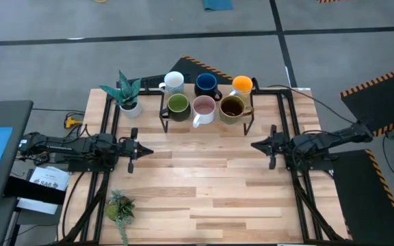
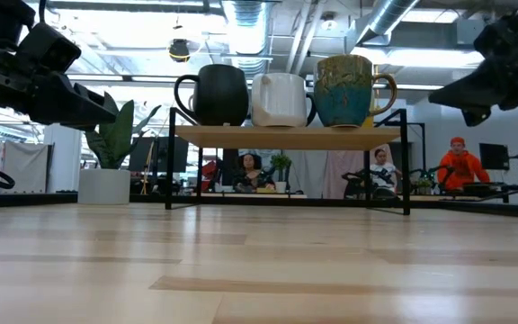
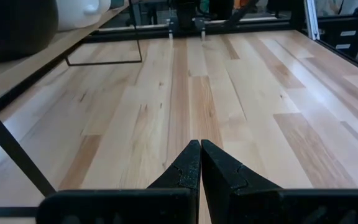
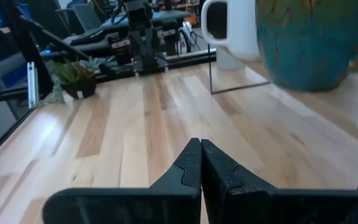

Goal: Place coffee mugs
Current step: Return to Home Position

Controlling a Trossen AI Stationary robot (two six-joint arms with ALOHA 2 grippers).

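Overhead looks straight down, low level across the table [image 2: 259,270]; wrists face inward; all share the shelf [image 2: 286,137]

Left gripper [image 1: 148,152] and right gripper [image 1: 254,144] are both matte black, above a table [image 1: 204,198] of pale planks streaked honey and tan. The shelf [image 2: 286,137] beyond them has a tan board on a black frame. Closest to the left gripper is the olive green mug [image 1: 178,104], then the pink mug [image 1: 204,106]. Closest to the right gripper is the brown mug [image 1: 232,106] (mottled teal and brown outside). Farther from both grippers are the white mug [image 1: 174,82], dark blue mug [image 1: 206,84] and orange mug [image 1: 242,85]. Off the left gripper's side, a green-leaved plant [image 1: 124,89] sits in a white pot [image 1: 131,106].
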